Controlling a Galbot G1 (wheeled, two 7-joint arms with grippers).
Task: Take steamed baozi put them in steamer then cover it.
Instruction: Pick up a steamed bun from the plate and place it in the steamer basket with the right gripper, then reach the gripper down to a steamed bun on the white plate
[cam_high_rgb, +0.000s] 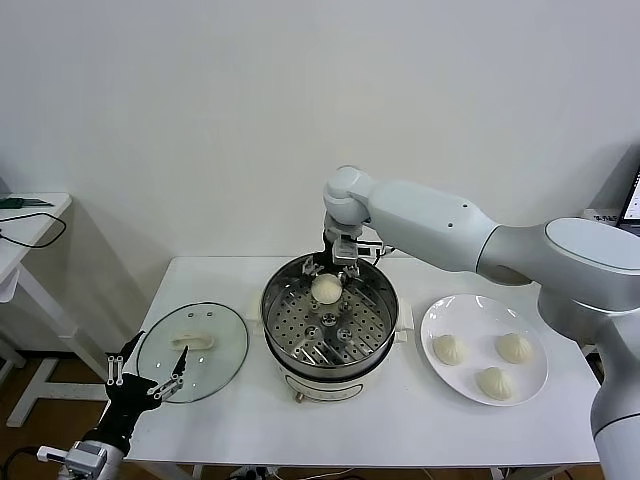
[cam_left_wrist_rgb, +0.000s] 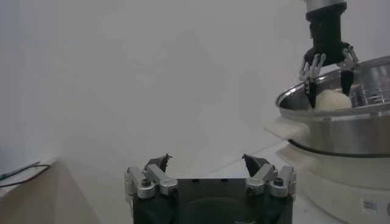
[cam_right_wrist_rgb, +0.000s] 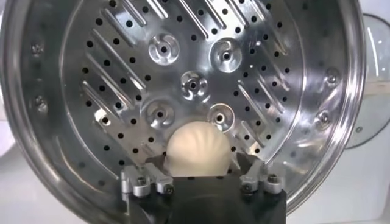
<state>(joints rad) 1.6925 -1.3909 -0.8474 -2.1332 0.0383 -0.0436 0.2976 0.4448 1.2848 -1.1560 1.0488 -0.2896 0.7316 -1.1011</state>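
The large round stainless steel steamer (cam_high_rgb: 330, 325) stands mid-table, its perforated tray shown close only in the right wrist view, while the head view shows the flat white plate (cam_high_rgb: 484, 346) near the table's right edge carrying three small cream-white pleated baozi (cam_high_rgb: 492, 381) and the clear glass cover (cam_high_rgb: 192, 350) near the left edge. A fourth baozi (cam_right_wrist_rgb: 198, 150) lies on the tray by the steamer's far wall, between the spread fingers of the right gripper (cam_high_rgb: 334, 272). The left gripper (cam_high_rgb: 145, 380) hangs wide open at the table's front-left corner.
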